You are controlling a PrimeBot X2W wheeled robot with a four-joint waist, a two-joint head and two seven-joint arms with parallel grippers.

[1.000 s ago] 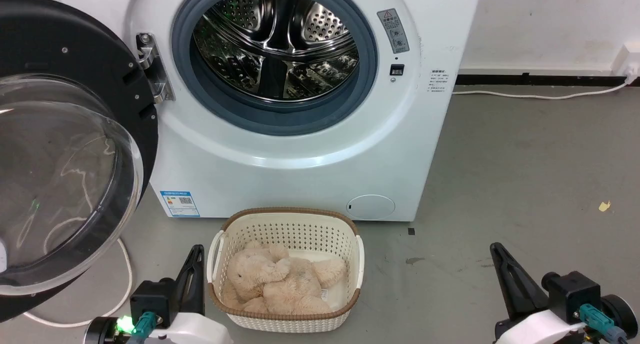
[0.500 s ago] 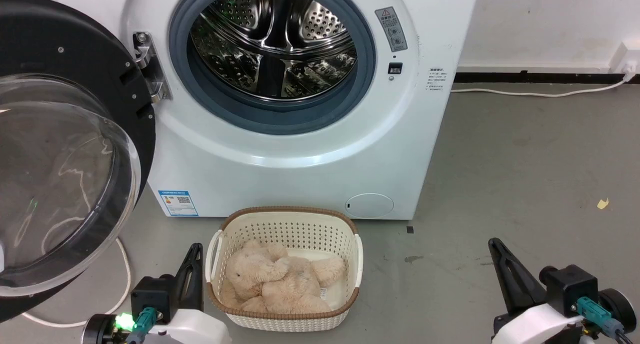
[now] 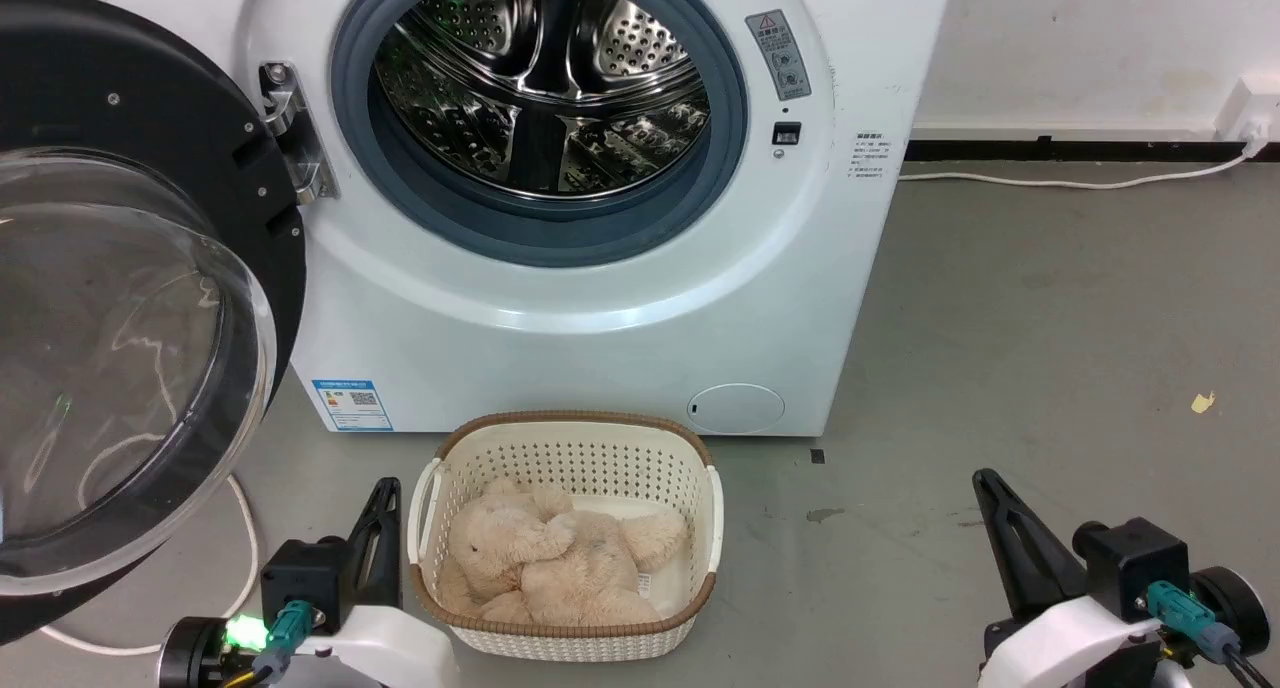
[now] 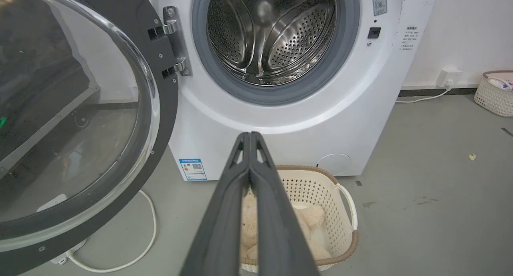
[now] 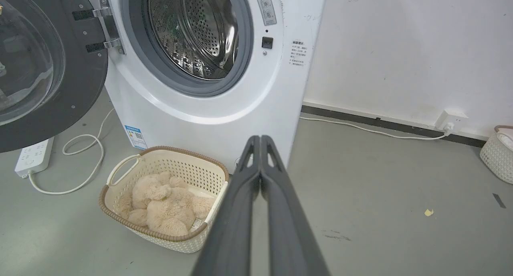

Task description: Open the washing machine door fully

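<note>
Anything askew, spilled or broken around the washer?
Nothing broken or spilled. The washing machine door hangs wide open. Minor: a yellowish scrap on the floor, and a power strip lying beneath the door.

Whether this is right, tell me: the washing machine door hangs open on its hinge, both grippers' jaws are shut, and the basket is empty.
Not quite: the basket is not empty; the head view shows a beige plush toy lying in it. The washing machine door does hang open on its hinge, and the left gripper and right gripper have shut jaws.
</note>
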